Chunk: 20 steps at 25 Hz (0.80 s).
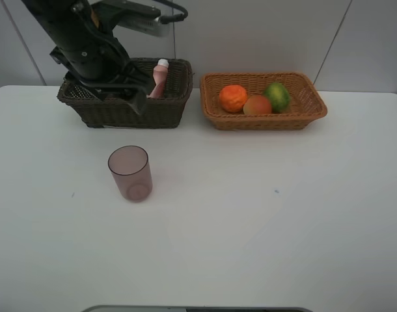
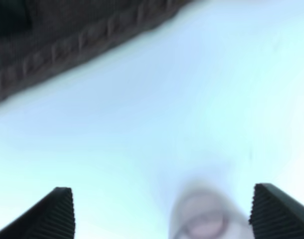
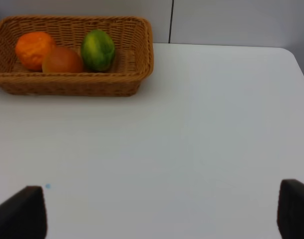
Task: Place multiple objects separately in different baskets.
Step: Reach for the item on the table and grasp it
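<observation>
The translucent purplish cup (image 1: 129,172) stands upright on the white table, in front of the dark brown basket (image 1: 166,110). A small pink bottle (image 1: 161,78) with a white cap leans inside that basket. My left gripper (image 1: 135,97) hangs over the dark basket's front; in the left wrist view the left gripper (image 2: 162,189) is open and empty, with the blurred cup (image 2: 202,224) beyond it. The light basket (image 1: 315,104) holds a wrinkled orange (image 1: 233,98), a red-orange fruit (image 1: 257,104) and a green citrus (image 1: 276,96). My right gripper (image 3: 157,214) stands open over bare table.
The left arm's black links (image 1: 88,39) hide the left half of the dark basket's inside. In the right wrist view the light basket (image 3: 137,74) sits at the far side, near the wall (image 3: 231,20).
</observation>
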Tool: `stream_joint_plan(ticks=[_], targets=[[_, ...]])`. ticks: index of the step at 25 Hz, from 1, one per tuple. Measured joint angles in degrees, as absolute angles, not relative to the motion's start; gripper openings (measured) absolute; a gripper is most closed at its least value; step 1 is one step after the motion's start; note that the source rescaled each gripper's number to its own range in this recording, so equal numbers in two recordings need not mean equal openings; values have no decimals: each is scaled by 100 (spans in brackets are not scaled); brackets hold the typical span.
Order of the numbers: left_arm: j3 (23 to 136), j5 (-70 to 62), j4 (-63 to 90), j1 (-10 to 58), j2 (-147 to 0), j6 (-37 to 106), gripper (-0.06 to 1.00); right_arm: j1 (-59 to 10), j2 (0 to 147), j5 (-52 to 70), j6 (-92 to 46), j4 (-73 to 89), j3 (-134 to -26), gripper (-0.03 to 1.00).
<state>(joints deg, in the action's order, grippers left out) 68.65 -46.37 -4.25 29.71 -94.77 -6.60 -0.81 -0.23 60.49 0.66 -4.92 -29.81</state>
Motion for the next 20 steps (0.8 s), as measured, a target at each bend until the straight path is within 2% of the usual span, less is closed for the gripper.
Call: stream_joint_plan(ticks=[3, 9, 20], targets=[[6281, -4441, -425, 2971, -9030, -730, 98, -81, -23, 6049, 66, -492, -2981, 93], [5607, -4263, -425, 2971, -8832, -920, 99, -81, -23, 6049, 66, -492, -2981, 93], [5340, -3494, -303, 2971, -9148, -1140, 99, -81, -23, 6049, 66, -498, -2981, 93]])
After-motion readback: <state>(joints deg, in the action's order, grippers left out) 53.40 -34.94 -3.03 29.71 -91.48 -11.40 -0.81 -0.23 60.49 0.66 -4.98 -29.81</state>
